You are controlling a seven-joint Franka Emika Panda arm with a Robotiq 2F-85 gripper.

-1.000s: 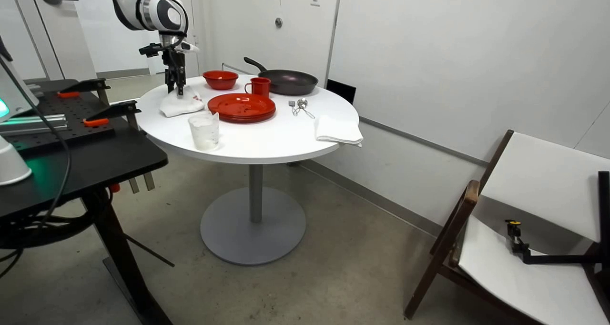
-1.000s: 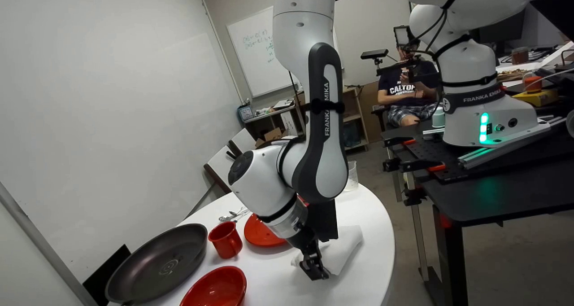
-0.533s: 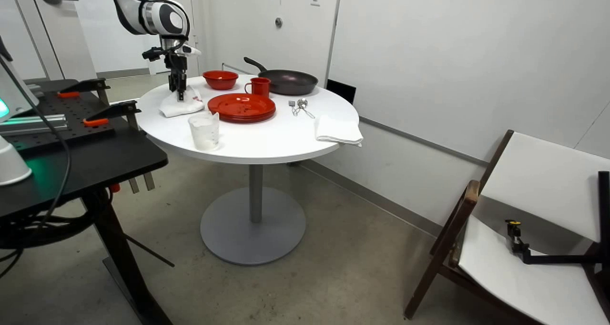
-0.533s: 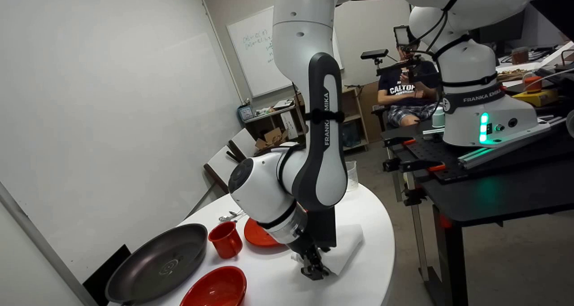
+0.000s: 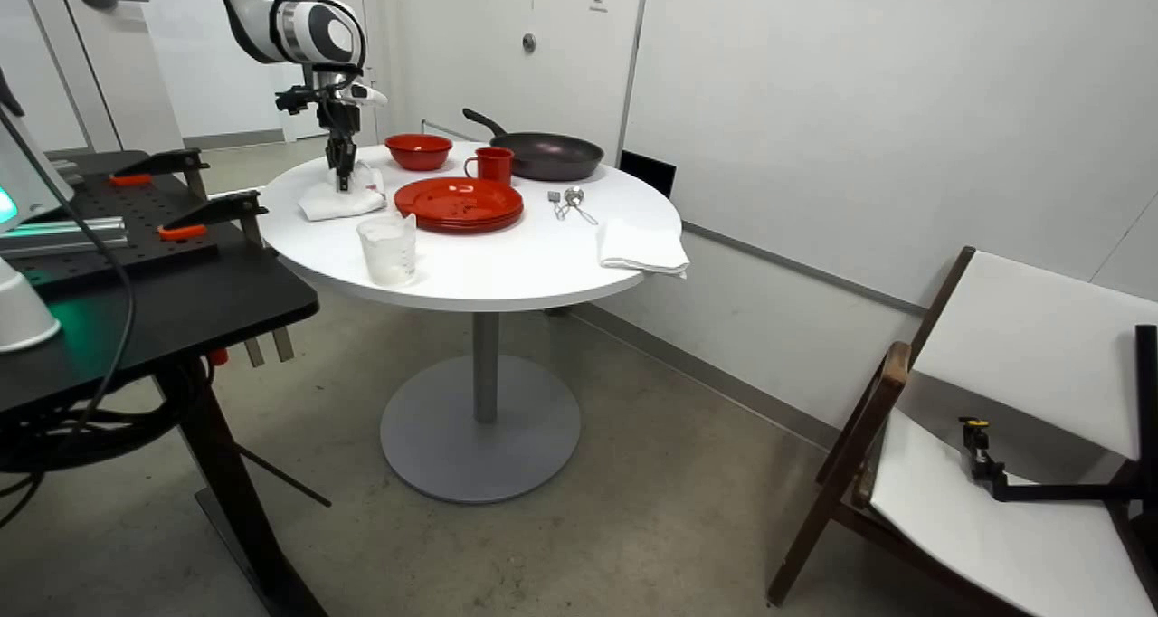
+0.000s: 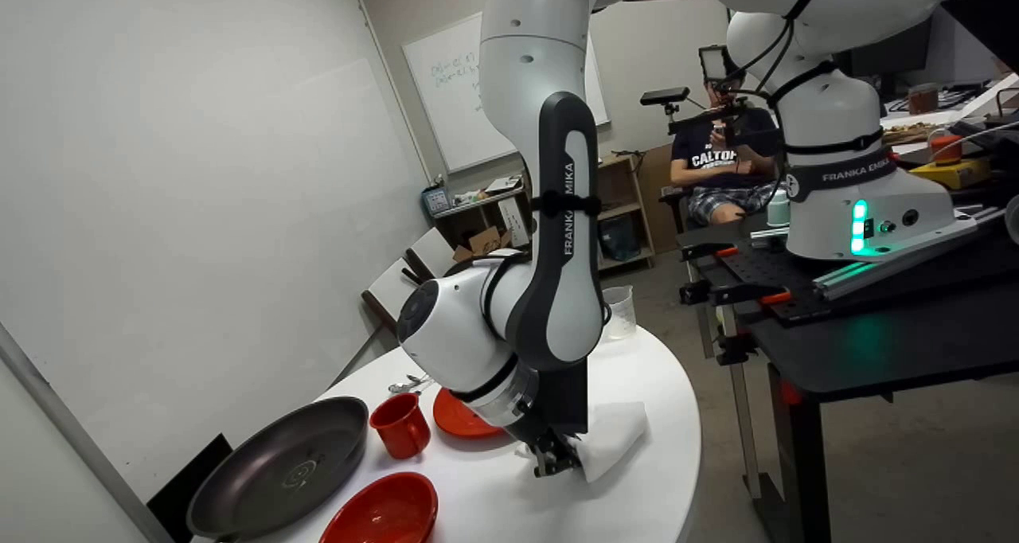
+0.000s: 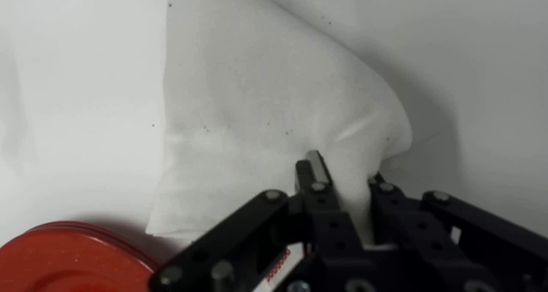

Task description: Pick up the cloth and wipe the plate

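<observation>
The white cloth (image 7: 248,82) lies on the round white table, part of it pinched up into a fold between the fingers of my gripper (image 7: 346,168). In the wrist view the fold fills the narrow gap, and the jaws are shut on it. The rest of the cloth (image 5: 330,205) spreads flat on the tabletop in both exterior views. Beside it sits the red plate (image 5: 463,199), top of a small stack. In the wrist view only the edge region of the plate (image 7: 64,257) shows at bottom left. My arm partly hides the plate (image 6: 462,416) in an exterior view.
Around the plate stand a red bowl (image 5: 419,153), a red mug (image 5: 494,165) and a black pan (image 5: 550,157). A clear measuring cup (image 5: 389,252) is near the table's front edge. Metal utensils (image 5: 574,201) and another folded white cloth (image 5: 640,248) lie across the table.
The gripper's jaws have come together on the cloth and bunched it. The gripper has come down and shifted slightly, and the cloth's edge has moved a little with it.
</observation>
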